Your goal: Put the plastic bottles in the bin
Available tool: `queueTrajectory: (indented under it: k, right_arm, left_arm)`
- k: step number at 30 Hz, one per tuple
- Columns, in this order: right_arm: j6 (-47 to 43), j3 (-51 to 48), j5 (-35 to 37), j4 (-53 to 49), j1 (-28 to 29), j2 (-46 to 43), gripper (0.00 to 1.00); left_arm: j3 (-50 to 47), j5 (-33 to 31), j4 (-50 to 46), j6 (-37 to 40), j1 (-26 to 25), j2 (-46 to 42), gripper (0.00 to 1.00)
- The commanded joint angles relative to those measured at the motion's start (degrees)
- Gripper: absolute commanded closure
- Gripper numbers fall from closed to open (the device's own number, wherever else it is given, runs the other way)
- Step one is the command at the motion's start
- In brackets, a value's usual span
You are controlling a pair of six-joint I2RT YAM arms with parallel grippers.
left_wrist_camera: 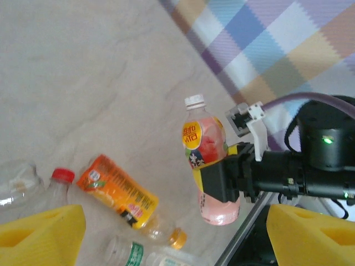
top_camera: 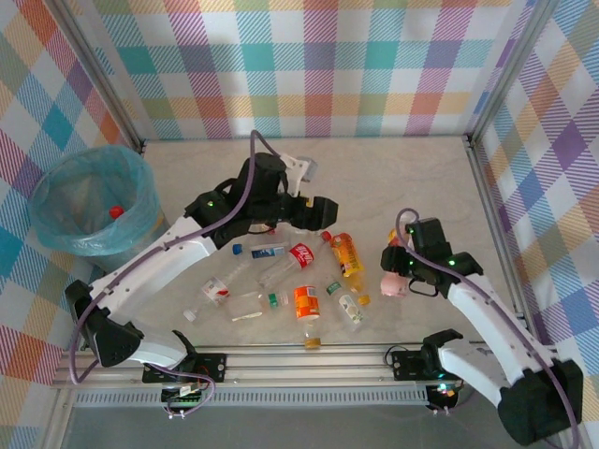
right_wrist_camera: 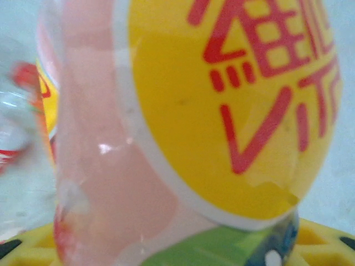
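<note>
My right gripper (top_camera: 401, 271) is shut on a pink plastic bottle (top_camera: 394, 283) with a yellow label at the right of the table. That bottle (left_wrist_camera: 206, 145) also shows in the left wrist view, white cap up, with a black finger (left_wrist_camera: 215, 181) pressed against its side. Up close the pink bottle (right_wrist_camera: 166, 138) sits between my right gripper's (right_wrist_camera: 177, 246) yellow fingers. My left gripper (top_camera: 323, 217) hangs open over mid-table, above an orange bottle (top_camera: 346, 253); its yellow fingertips (left_wrist_camera: 39, 233) hold nothing. Several more bottles (top_camera: 290, 261) lie in front of it. The bin (top_camera: 56, 201) stands far left.
A red-capped bottle (top_camera: 116, 211) lies inside the bin's teal bag. The loose bottles lie spread between the two arms, near the metal rail (top_camera: 309, 358) at the front edge. Checked walls enclose the table at the back and both sides.
</note>
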Motion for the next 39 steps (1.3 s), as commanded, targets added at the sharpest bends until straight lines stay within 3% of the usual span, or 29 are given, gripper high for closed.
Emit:
queueTrajectory:
  k: [1, 6, 9, 13, 21, 32, 39]
  right_arm:
    - [-6.05, 4.59, -8.28, 4.38, -0.22, -3.43, 0.44]
    - [-4.27, 6.92, -28.9, 19.22, 0.84, -3.52, 0.46]
    - [-4.83, 6.51, -34.41, 28.04, 3.82, -2.71, 0.45]
    - [-7.48, 6.97, -37.48, 33.39, 8.56, -1.19, 0.44]
    - [-12.8, 8.89, -42.9, 33.88, 15.5, 3.67, 0.42]
    - [-14.89, 10.38, -43.26, 33.97, 17.62, 5.56, 0.41]
    - [-15.18, 10.89, -43.26, 33.54, 17.88, 6.19, 0.4]
  left_arm:
    - [3.8, 0.02, 2.13, -1.51, -0.49, -3.32, 0.15]
    - [4.6, 5.21, 5.55, -0.64, -0.53, -5.12, 0.16]
    - [5.84, 5.44, 4.32, -0.29, -0.52, -4.64, 0.18]
    - [6.99, 5.9, 3.01, -0.19, -0.54, -3.79, 0.23]
    - [8.58, 5.64, 0.21, 0.53, -0.49, -1.78, 0.38]
    - [6.41, 2.83, -1.98, -0.27, -0.59, -3.05, 0.71]
    - [5.68, 1.0, -3.07, 0.28, -0.57, -4.04, 0.76]
